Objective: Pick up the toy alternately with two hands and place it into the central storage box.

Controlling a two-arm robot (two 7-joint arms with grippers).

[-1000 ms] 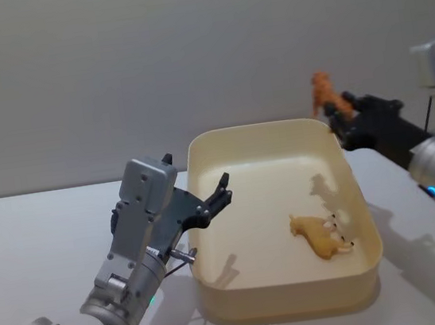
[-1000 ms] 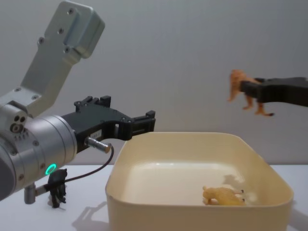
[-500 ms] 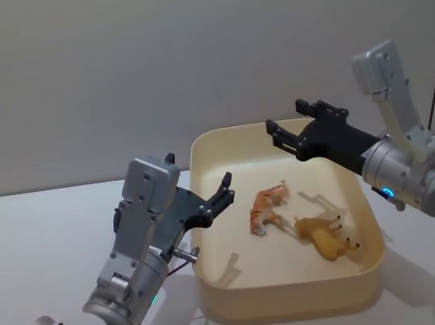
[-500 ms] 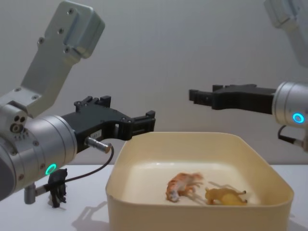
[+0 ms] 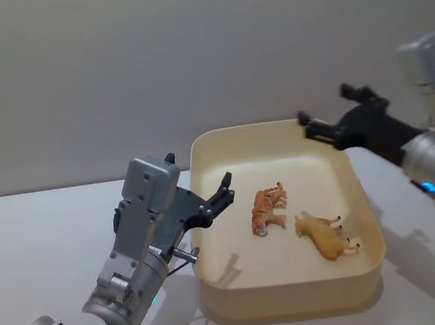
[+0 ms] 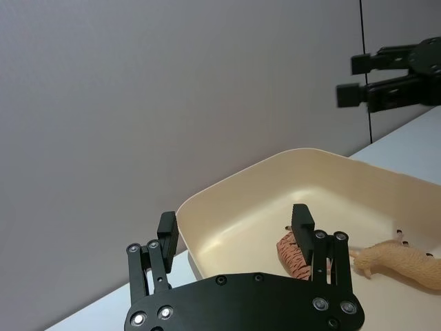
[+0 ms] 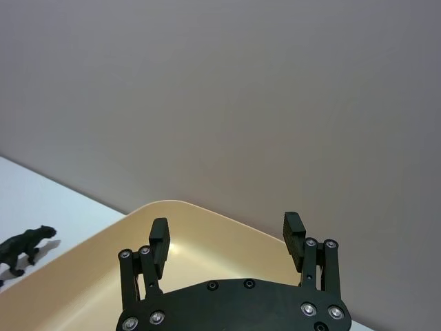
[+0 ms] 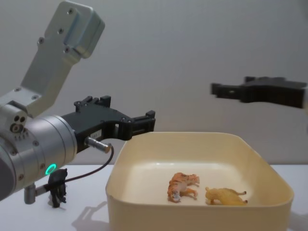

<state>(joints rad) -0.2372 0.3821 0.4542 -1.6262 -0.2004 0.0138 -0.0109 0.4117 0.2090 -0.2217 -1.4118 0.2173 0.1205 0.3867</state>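
While a black toy animal (image 8: 57,186) stands on the white surface (image 5: 33,227) at far left, the left pincer (image 5: 220,197) hovers released over the left rim of the cream box (image 5: 284,302). Its turn looks next: straddle the figure's body squarely, then lift well clear of the rim. A tiger (image 5: 268,209) and a yellow animal (image 5: 327,236) lie inside the box. The right pincer (image 5: 326,110), released and empty, hangs above the far-right corner. A plain grey wall (image 5: 186,46) stands behind.

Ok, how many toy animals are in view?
3. An orange tiger and a yellow animal lie in the box; a black animal stands on the table left of it. More may be hidden.
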